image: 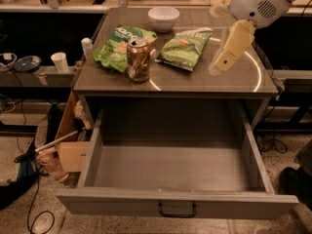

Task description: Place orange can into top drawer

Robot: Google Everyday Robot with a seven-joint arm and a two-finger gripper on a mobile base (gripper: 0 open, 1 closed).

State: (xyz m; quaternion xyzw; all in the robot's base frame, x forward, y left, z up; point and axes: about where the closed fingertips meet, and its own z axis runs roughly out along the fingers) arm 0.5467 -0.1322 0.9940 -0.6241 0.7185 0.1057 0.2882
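The orange can (138,60) stands upright on the cabinet top, near its front left, touching the left green chip bag. The top drawer (170,167) is pulled fully open below the top, its grey inside bare, with a black handle (177,209) on the front panel. My gripper (218,67) hangs above the right side of the cabinet top, pointing down and left, well to the right of the can. It holds nothing that I can see.
Two green chip bags (119,45) (185,48) and a white bowl (163,17) lie on the cabinet top (243,79). A cardboard box (73,152), cables and a shelf with a white cup (60,61) are at the left. Dark counters stand behind.
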